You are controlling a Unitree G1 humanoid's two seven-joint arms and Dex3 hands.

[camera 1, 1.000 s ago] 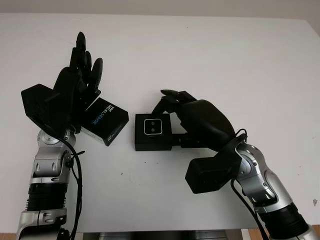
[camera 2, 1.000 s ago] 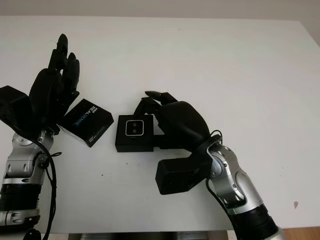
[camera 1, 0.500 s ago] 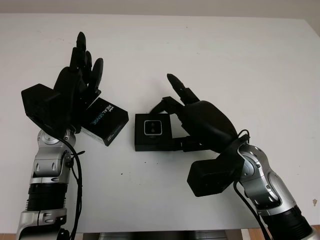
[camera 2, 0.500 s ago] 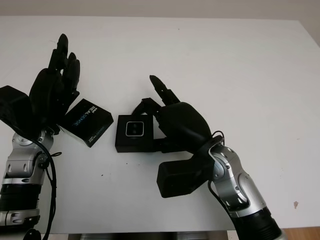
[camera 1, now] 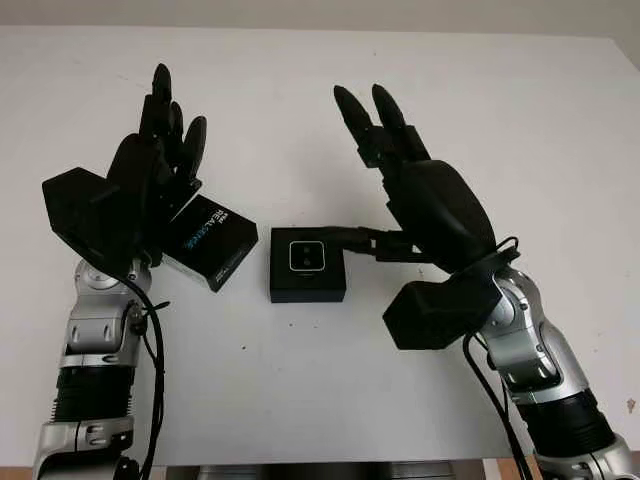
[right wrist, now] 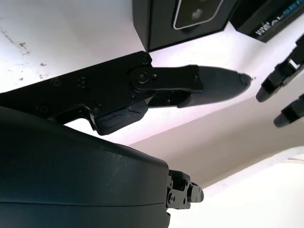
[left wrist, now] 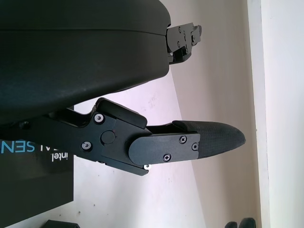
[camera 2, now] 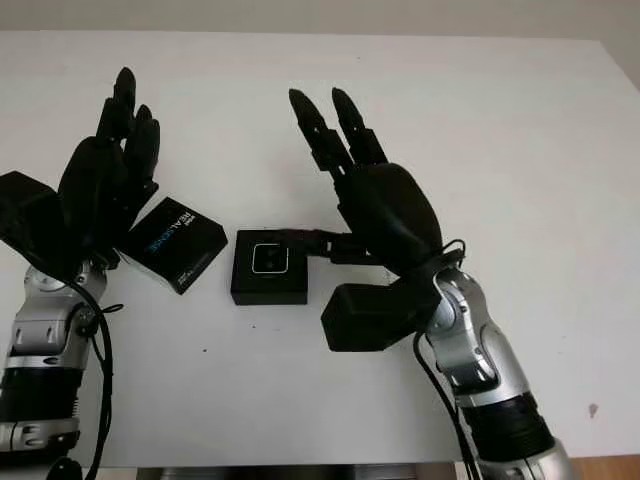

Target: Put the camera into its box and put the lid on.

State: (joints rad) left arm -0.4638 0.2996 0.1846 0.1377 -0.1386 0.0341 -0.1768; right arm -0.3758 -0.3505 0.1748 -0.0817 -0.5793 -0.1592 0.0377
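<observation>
A small silver-faced camera point(camera 1: 306, 255) sits inside its open black box point(camera 1: 307, 283) at the middle of the white table. The box lid point(camera 1: 205, 243), black with blue lettering, lies tilted just left of the box. My right hand point(camera 1: 405, 185) is open, raised to the right of the box, with its thumb reaching toward the box's right edge. My left hand point(camera 1: 150, 175) is open and held upright over the lid's far left corner. In the right wrist view the box point(right wrist: 161, 23) and the lid point(right wrist: 266, 19) show beyond the thumb.
The white table point(camera 1: 480, 110) stretches out on all sides. Its far edge runs along the top of the head views and its near edge along the bottom.
My right hand has uncurled from the box and lifted up and to the right, leaving the camera in the box. The left hand and lid have not moved.
</observation>
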